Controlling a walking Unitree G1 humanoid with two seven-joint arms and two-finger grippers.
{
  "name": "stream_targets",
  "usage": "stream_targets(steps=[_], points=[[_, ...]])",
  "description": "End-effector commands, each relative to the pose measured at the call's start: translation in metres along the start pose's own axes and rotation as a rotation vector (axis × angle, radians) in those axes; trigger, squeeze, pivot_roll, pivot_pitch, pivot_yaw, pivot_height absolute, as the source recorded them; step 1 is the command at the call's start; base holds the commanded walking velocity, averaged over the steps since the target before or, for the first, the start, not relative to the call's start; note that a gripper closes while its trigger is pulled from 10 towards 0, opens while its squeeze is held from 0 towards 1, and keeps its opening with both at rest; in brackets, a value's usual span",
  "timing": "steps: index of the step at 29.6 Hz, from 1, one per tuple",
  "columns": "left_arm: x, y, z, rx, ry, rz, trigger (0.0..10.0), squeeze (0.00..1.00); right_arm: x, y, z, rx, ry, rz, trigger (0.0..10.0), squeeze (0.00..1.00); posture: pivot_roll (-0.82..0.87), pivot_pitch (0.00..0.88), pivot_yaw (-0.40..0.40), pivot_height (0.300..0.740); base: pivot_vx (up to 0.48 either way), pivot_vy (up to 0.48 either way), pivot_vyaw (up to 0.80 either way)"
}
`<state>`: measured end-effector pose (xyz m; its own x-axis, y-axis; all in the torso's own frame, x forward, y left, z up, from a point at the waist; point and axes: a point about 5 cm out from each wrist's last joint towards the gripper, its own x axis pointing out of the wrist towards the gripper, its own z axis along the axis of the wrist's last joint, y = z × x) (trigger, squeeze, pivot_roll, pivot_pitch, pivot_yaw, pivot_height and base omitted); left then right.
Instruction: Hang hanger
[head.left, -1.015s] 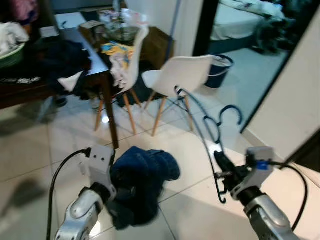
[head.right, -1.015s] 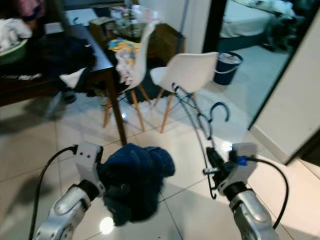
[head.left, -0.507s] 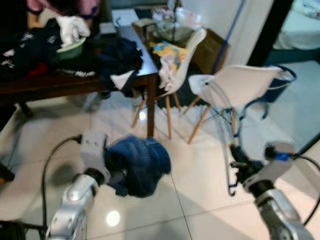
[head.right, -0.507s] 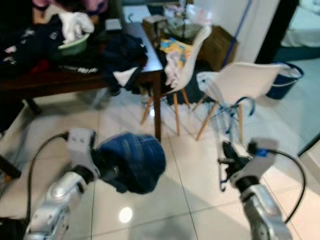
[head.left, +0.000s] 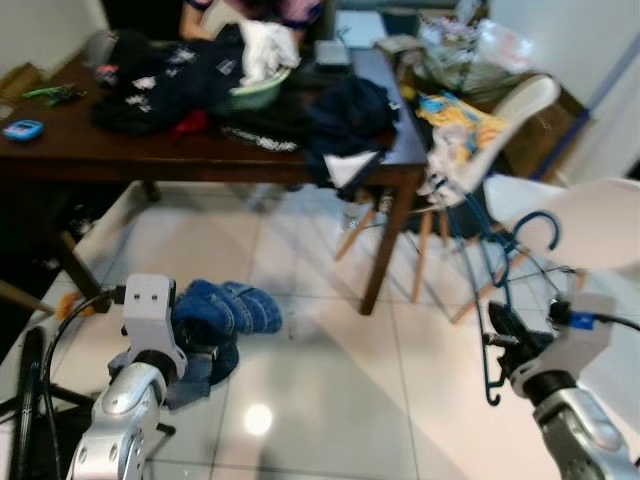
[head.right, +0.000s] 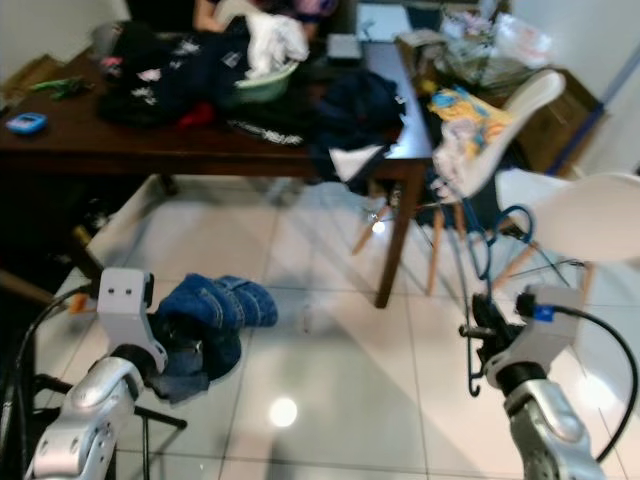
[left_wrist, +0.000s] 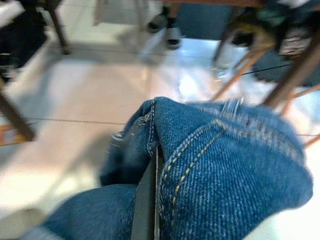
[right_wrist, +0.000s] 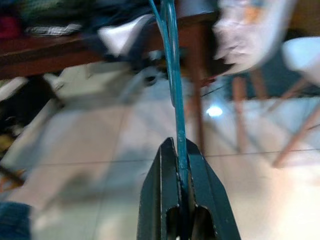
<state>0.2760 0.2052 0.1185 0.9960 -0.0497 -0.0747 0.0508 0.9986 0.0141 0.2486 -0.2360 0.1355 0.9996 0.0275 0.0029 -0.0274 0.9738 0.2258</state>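
Observation:
A blue wire hanger (head.left: 527, 222) stands upright in front of me on the right, hook at the top. My right gripper (head.left: 500, 342) is shut on its lower wire; the right wrist view shows the wire (right_wrist: 172, 90) pinched between the black fingers (right_wrist: 162, 200). At the lower left my left gripper (head.left: 195, 352) is shut on a bundle of blue jeans (head.left: 218, 314) held above the tiled floor. In the left wrist view the denim (left_wrist: 220, 160) wraps over one black finger (left_wrist: 145, 205) and hides the rest.
A dark wooden table (head.left: 200, 160) piled with clothes spans the back, with a person (head.left: 250, 10) at its far side. Two white chairs (head.left: 505, 125) (head.left: 600, 215) stand to the right of it. Black stand legs (head.left: 30, 400) cross the floor at the lower left.
The whole view has swung to the left: the doorway has left the frame and the table now spans the back. Both grippers keep their hold on the jeans and the hanger.

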Motion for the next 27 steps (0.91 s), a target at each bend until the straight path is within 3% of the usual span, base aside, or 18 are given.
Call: stream_targets(steps=[1, 4, 19, 27], points=[[0.004, -0.008, 0.008, 0.040, -0.039, -0.067, 10.0, 0.00, -0.004, -0.001, 0.001, 0.033, -0.023, -0.008, 10.0, 0.00, 0.00, 0.159, -0.021, 0.740, 0.255, 0.000, 0.00], [0.005, -0.009, 0.007, 0.041, -0.033, -0.076, 10.0, 0.00, -0.004, -0.004, -0.003, 0.041, 0.025, -0.030, 10.0, 0.00, 0.00, 0.149, -0.019, 0.740, 0.254, 0.000, -0.27], [0.005, -0.009, 0.007, 0.047, -0.028, -0.103, 10.0, 0.00, -0.006, -0.006, -0.004, 0.070, 0.014, -0.025, 10.0, 0.00, 0.00, 0.138, -0.020, 0.740, 0.251, 0.000, -0.80], [0.012, -0.004, 0.038, 0.099, -0.139, -0.067, 10.0, 0.00, -0.008, -0.008, 0.001, 0.080, -0.018, -0.016, 10.0, 0.00, 0.01, 0.145, -0.028, 0.740, 0.265, 0.000, -0.20]])
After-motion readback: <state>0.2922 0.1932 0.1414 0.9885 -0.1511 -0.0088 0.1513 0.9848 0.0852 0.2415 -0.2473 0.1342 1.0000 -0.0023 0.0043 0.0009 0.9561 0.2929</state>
